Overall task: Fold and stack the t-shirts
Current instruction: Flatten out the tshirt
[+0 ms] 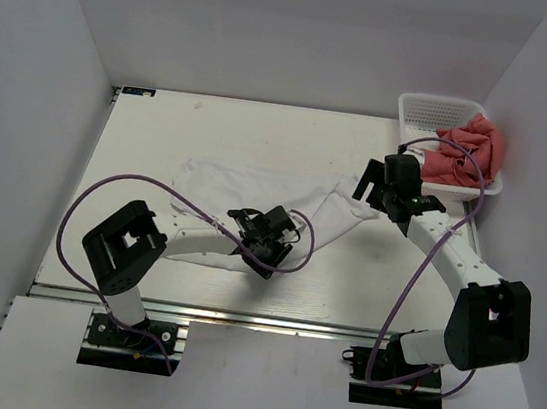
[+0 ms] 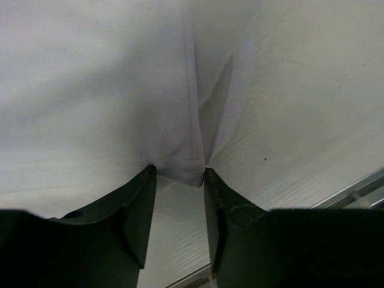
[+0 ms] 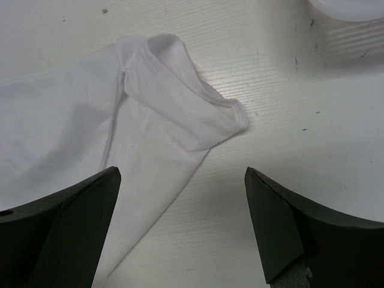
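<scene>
The white t-shirt [image 1: 218,182] lies spread across the middle of the table. In the left wrist view its cloth [image 2: 90,90] fills the upper left. My left gripper [image 1: 267,236] is down at its near edge. Its jaws [image 2: 178,171] stand half closed, with a hem corner between the fingertips and bare table showing in the gap behind. My right gripper [image 1: 369,189] hovers wide open over the shirt's right end. A sleeve [image 3: 180,102] lies just beyond its tips [image 3: 183,174], with nothing between the fingers. Coral-pink t-shirts [image 1: 469,150] sit bunched in the basket.
A white lattice basket [image 1: 432,109] stands at the table's back right corner, and its rim [image 3: 345,6] shows in the right wrist view. The table's metal front rail [image 2: 360,186] runs close to my left gripper. Purple cables loop off both arms.
</scene>
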Robot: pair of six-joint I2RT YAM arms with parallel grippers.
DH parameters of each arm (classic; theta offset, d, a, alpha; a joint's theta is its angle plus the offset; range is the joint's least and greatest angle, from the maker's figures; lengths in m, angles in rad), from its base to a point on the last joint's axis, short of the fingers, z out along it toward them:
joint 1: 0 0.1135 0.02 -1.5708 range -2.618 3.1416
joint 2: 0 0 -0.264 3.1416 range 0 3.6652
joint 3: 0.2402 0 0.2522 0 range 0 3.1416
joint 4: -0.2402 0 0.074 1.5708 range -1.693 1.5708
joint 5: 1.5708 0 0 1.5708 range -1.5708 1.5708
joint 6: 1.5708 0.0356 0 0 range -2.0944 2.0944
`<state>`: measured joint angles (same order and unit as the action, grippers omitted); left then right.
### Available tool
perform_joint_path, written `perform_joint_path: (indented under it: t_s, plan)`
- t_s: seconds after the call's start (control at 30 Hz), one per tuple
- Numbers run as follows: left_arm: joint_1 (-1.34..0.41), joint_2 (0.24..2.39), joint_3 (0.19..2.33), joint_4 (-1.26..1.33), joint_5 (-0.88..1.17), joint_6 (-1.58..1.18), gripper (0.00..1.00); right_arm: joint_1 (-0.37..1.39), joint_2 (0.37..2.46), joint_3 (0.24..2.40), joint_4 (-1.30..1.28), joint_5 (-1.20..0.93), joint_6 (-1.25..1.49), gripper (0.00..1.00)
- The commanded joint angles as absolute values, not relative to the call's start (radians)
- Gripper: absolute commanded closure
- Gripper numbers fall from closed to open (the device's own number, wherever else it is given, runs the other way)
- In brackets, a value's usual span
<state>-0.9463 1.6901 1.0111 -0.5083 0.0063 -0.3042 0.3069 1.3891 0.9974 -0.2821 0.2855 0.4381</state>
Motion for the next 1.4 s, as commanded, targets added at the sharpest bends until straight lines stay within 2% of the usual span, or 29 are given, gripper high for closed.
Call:
perform_joint_path:
  t_s: [0.0, 0.1, 0.77, 0.83, 0.87, 0.97, 1.2, 1.37]
  plan:
    - [-0.966, 1.672, 1.049, -0.522, -0.041, -0.301, 0.54, 0.301, 1.364, 0.985, -0.247, 0.291, 0.446, 0.1]
    - [-0.966, 1.672, 1.06, -0.522, -0.066, -0.322, 0.62, 0.299, 1.365, 0.983, -0.242, 0.29, 0.446, 0.1]
    - [-0.966, 1.658, 1.092, -0.491, -0.098, -0.331, 0.6, 0.298, 1.364, 0.979, -0.242, 0.262, 0.417, 0.1]
    - [-0.966, 1.646, 1.083, -0.482, -0.098, -0.331, 0.67, 0.299, 1.365, 0.982, -0.244, 0.261, 0.413, 0.1]
    - [-0.966, 1.646, 1.083, -0.471, -0.089, -0.331, 0.8, 0.299, 1.362, 0.98, -0.242, 0.262, 0.411, 0.1]
    - [-0.966, 1.646, 1.083, -0.471, -0.089, -0.331, 0.98, 0.298, 1.359, 0.977, -0.244, 0.265, 0.41, 0.1]
    - [-0.966, 1.612, 1.072, -0.482, -0.146, -0.341, 1.0, 0.293, 1.35, 0.974, -0.25, 0.276, 0.399, 0.1]
    - [-0.943, 1.501, 1.081, -0.491, -0.329, -0.403, 1.0, 0.296, 1.37, 0.971, -0.287, 0.324, 0.376, 0.1]
